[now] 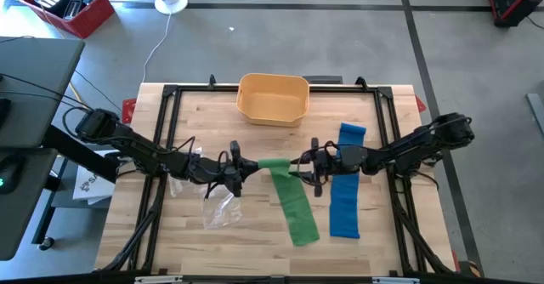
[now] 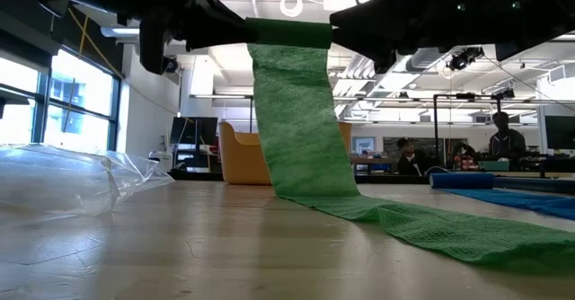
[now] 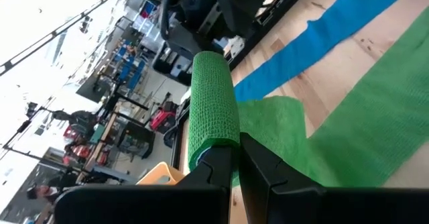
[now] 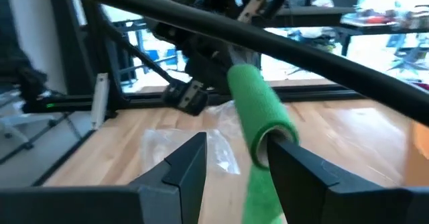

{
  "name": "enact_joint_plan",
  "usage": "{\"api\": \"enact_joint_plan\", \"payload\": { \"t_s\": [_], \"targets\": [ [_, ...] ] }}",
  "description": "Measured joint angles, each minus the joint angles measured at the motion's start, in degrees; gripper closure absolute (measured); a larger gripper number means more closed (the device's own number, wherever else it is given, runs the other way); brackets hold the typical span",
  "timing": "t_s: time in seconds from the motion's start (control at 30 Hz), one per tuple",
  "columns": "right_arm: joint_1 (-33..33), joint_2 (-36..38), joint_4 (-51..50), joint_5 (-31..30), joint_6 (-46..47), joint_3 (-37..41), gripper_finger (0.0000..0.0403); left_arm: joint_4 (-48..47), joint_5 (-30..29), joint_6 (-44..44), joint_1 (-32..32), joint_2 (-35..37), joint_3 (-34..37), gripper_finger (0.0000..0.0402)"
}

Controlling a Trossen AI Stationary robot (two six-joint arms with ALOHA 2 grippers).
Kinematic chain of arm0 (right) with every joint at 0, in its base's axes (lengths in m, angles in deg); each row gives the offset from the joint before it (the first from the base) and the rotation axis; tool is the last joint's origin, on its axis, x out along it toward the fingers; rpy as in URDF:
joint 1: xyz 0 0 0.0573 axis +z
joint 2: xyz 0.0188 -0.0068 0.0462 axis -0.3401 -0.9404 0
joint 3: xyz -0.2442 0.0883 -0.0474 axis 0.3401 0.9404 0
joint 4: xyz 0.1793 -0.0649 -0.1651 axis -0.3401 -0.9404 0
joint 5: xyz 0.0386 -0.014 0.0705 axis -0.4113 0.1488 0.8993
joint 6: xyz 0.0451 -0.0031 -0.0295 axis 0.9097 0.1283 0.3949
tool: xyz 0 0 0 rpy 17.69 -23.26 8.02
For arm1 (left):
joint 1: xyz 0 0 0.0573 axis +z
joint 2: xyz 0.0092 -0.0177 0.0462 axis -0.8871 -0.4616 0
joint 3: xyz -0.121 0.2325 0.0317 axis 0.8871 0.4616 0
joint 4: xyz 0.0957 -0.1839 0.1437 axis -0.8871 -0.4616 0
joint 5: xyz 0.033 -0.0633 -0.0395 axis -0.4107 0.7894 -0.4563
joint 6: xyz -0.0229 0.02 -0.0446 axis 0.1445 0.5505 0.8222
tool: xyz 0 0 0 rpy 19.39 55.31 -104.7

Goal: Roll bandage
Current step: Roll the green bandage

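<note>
Bandage (image 1: 289, 195), green, lies mid-frame in the high view, its rolled end raised between the left gripper (image 1: 240, 171) and right gripper (image 1: 303, 168). Low view: the strip hangs from the roll at top centre and trails lower right along the table (image 2: 180, 246). Left wrist view: jaws pressed together, pinching the roll's end. Right wrist view: jaws spread, one finger (image 4: 305, 174) at the roll.
</note>
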Motion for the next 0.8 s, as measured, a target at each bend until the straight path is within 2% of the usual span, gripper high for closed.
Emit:
{"api": "enact_joint_plan", "payload": {
  "t_s": [0.23, 0.37, 0.53, 0.73, 0.8],
  "targets": [
    [-1.1, -0.5, -1.1, 0.5, 0.8, -1.5, 0.0262, 0.8, 2.8, 0.3, 0.1, 0.0, 0.0, 0.0394],
    [-1.4, -0.6, -1.1, 1.3, 0.8, -1.6, 0.0304, 1.1, 3.3, 4.0, 0.0, 0.0, 0.0, 0.0393],
    [-1.3, -0.6, -1.2, 1.5, -1.7, -1.6, 0.0390, 3.9, 1.6, 14.3, 0.1, 0.0, 0.0, 0.0373],
    [-0.5, -0.6, -0.9, -0.4, -9.4, -1.7, 0.0395, 6.7, 2.3, 29.7, 1.6, 0.0, 0.0, 0.0322],
    [0.0, -0.6, -1.0, -0.7, -14.2, -1.7, 0.0398, 6.8, 4.2, 34.7, 2.4, 0.0, 0.0, 0.0304]
  ]
}}
